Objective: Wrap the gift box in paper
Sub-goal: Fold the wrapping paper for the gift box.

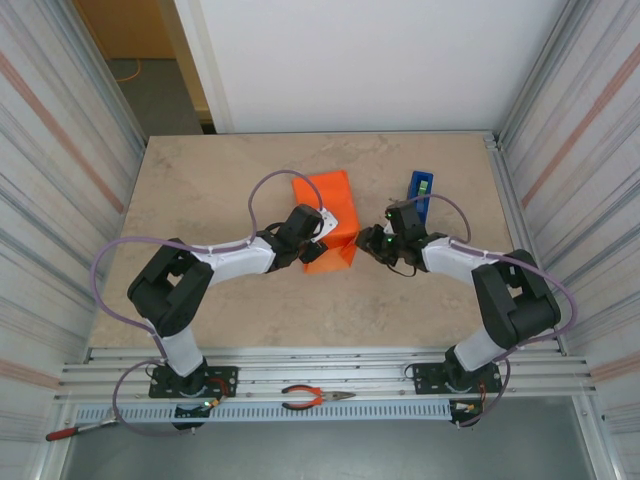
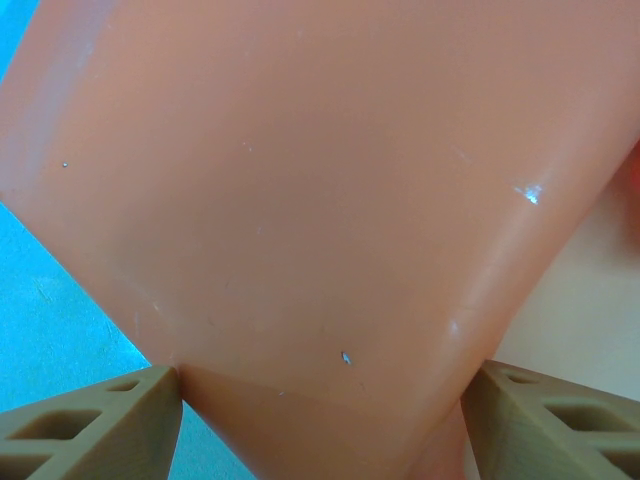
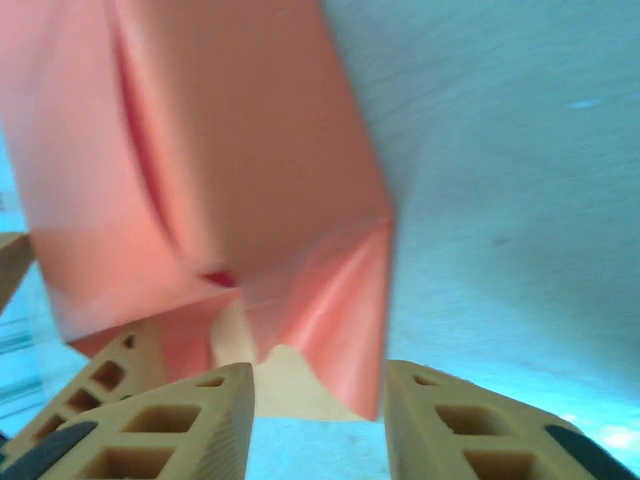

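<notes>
The orange paper [image 1: 335, 200] lies folded around the gift box at mid-table, so the box itself is hidden under it. My left gripper [image 1: 318, 240] reaches in from the left at the bundle's near end. In the left wrist view the wrapped bundle [image 2: 320, 200] spans the whole gap and both fingers [image 2: 150, 405] touch its sides. My right gripper [image 1: 372, 240] hovers just right of the bundle. In the right wrist view its jaws [image 3: 320, 390] stand apart, with a loose folded end flap [image 3: 345, 320] hanging down between them, free of both fingers.
A blue tape dispenser [image 1: 420, 187] stands behind the right gripper. Orange-handled pliers [image 1: 315, 398] lie on the front rail between the arm bases. Corrugated walls close in the beige table [image 1: 220, 190] on both sides.
</notes>
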Action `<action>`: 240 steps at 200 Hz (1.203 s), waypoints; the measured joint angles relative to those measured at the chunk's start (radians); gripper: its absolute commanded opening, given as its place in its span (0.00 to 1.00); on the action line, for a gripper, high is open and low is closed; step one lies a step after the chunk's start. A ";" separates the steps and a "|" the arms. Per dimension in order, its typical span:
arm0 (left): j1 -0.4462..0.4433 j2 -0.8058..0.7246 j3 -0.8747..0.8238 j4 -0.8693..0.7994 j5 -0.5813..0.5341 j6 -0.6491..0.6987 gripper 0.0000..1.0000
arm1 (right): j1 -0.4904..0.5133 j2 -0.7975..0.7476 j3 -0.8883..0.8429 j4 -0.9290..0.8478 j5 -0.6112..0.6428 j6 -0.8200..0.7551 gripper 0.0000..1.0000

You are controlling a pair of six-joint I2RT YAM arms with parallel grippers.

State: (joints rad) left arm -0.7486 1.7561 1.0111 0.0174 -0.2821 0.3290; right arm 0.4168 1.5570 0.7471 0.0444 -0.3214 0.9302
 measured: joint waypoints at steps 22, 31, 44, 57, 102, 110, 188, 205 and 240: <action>0.000 0.000 0.000 0.000 0.000 0.000 0.73 | -0.012 0.006 -0.007 -0.019 0.001 -0.006 0.00; 0.000 0.000 0.000 0.000 0.000 0.000 0.73 | -0.011 0.017 -0.006 -0.016 -0.003 0.003 0.00; 0.000 0.000 0.000 0.000 0.000 0.000 0.73 | -0.010 0.044 -0.005 -0.005 -0.011 0.004 0.00; 0.000 0.000 0.000 0.000 0.000 0.000 0.73 | -0.005 0.072 -0.002 0.005 -0.017 0.005 0.00; 0.000 0.000 0.000 0.000 0.000 0.000 0.73 | 0.029 0.144 0.049 0.027 -0.017 0.010 0.00; 0.000 0.000 -0.002 0.003 0.000 0.000 0.73 | 0.035 0.150 0.058 0.032 -0.017 0.013 0.00; -0.005 0.000 -0.006 0.010 -0.008 0.000 0.73 | 0.081 0.243 0.117 0.064 -0.016 0.032 0.00; -0.005 0.000 -0.006 0.010 -0.008 0.000 0.73 | 0.090 0.254 0.117 0.071 -0.011 0.035 0.00; -0.005 0.000 -0.006 0.010 -0.008 -0.001 0.73 | 0.120 0.255 0.112 0.090 0.010 0.039 0.00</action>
State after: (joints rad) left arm -0.7532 1.7561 1.0054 0.0277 -0.2897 0.3283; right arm 0.5369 1.8118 0.8589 0.1345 -0.3115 0.9688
